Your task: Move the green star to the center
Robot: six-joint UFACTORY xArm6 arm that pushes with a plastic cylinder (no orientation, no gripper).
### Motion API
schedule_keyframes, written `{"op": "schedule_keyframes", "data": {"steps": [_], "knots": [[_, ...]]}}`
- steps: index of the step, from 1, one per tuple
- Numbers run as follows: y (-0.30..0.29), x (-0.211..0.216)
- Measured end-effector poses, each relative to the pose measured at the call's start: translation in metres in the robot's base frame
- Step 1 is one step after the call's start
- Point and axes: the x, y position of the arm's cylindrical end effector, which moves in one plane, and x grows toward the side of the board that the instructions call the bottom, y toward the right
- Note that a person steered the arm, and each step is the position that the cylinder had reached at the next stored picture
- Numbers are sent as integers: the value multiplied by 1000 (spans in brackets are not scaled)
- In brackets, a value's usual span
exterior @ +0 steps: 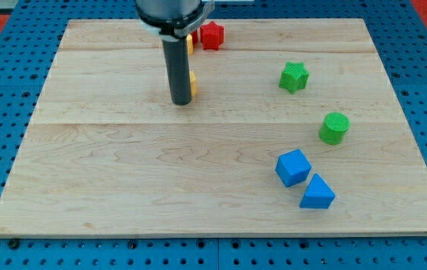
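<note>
tip (181,102): ours, upper-left of worktop (123,187), beside yellow block (193,82)
hand: none, bare rod
star (293,76): right of centre, upper half
approach: we circle to its right side, push left and down

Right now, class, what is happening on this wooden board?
A robot arm's rod is pushing blocks about; its job is to bring the green star to the center. My tip rests far to the star's left, beside a yellow block mostly hidden behind the rod. The star sits untouched near the view's upper right.
</note>
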Motion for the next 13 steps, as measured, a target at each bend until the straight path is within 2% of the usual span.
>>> {"op": "schedule_keyframes", "data": {"steps": [2, 3, 4, 5, 6, 7, 10, 11, 12, 13], "knots": [[7, -68], [23, -76], [61, -45], [143, -69], [193, -67], [179, -42], [290, -27], [275, -7], [216, -5], [131, -3]]}}
